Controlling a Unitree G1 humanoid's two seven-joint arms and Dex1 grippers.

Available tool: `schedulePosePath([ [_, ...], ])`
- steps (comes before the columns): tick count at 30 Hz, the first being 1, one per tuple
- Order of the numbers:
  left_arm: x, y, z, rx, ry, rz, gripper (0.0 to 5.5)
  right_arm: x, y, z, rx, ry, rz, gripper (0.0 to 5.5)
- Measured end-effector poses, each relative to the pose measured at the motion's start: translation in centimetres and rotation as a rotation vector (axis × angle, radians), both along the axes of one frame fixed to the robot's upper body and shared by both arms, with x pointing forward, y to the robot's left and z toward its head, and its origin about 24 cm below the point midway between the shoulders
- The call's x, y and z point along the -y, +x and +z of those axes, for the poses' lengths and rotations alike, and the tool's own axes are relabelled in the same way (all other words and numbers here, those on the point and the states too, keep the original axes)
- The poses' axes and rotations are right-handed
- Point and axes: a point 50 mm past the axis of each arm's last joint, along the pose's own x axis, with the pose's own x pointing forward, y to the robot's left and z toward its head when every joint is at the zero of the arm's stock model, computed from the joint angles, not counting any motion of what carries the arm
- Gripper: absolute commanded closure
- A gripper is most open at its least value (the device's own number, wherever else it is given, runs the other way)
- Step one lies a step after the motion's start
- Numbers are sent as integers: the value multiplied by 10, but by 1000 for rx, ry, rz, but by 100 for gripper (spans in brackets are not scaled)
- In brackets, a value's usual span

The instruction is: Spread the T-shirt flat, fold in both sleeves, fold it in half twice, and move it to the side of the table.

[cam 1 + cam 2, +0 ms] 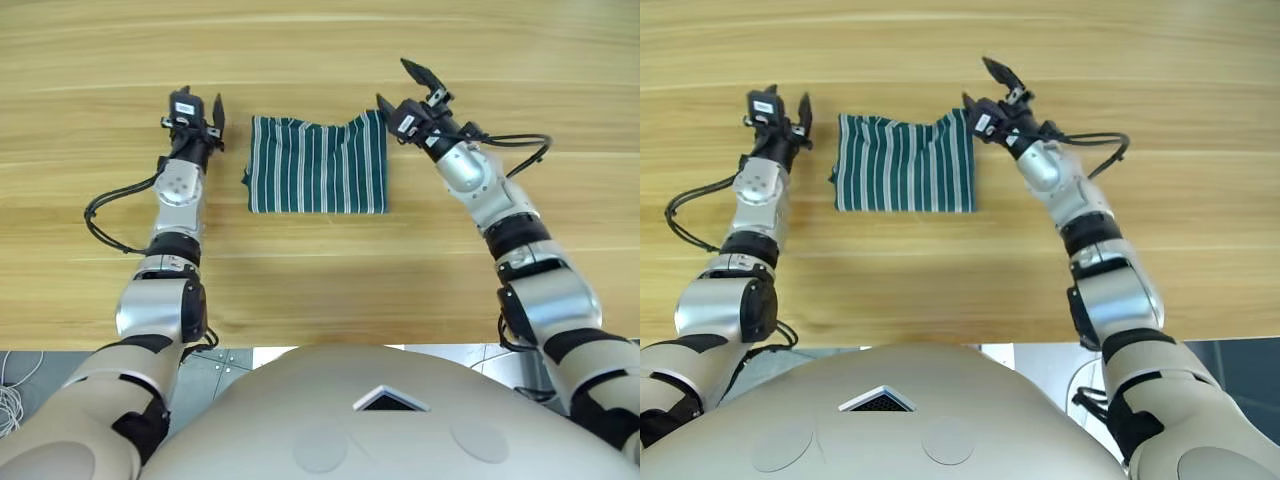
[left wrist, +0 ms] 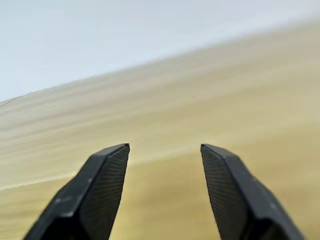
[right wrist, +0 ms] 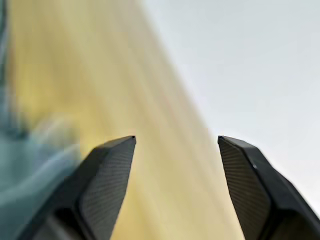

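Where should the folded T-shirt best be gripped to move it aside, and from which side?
Probably its far right corner, from the right: the T-shirt lies flat, but that corner looks slightly raised, and the open right claw is just beside it.

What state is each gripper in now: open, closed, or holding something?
Left gripper: open, holding nothing.
Right gripper: open, holding nothing, next to the shirt.

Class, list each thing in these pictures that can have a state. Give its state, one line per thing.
T-shirt: folded into a small rectangle, lying flat on the table, held by neither gripper.
Left gripper: open, empty, beside the shirt's left edge, apart from it.
Right gripper: open, empty, at the shirt's far right corner; contact cannot be told.
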Motion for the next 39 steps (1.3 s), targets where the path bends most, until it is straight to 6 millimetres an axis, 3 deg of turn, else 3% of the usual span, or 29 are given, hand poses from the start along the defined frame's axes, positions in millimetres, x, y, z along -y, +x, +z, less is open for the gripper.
schedulePosePath([
  [4, -13, -4, 18, 234, -308, 151, 285, -56, -37, 31, 54, 231, 221, 247],
  [6, -19, -10, 16, 293, -420, 228, 285, -86, -48, 20, -45, 254, 301, 247],
  [11, -23, -18, 8, 321, -501, 282, 285, -81, -41, -26, -313, 214, 213, 247],
  [15, -20, -18, 7, 319, -510, 262, 285, -85, -37, -41, -567, 383, 180, 247],
  [17, -20, -18, 6, 320, -513, 255, 285, -82, -27, -45, -755, 547, 98, 247],
  [21, -21, -19, 6, 325, -518, 259, 285, -70, -17, -52, -922, 618, -22, 247],
  [26, -19, -19, 8, 340, -507, 255, 285, -48, 1, -50, -898, 570, -238, 247],
  [30, -20, -18, 10, 349, -502, 256, 285, -6, 15, -46, -726, 472, -422, 247],
  [36, -21, -20, 11, 367, -487, 265, 285, 50, 19, -45, -585, 436, -632, 247],
  [39, -27, -26, 12, 401, -479, 295, 285, 103, 25, -41, -522, 364, -862, 247],
])
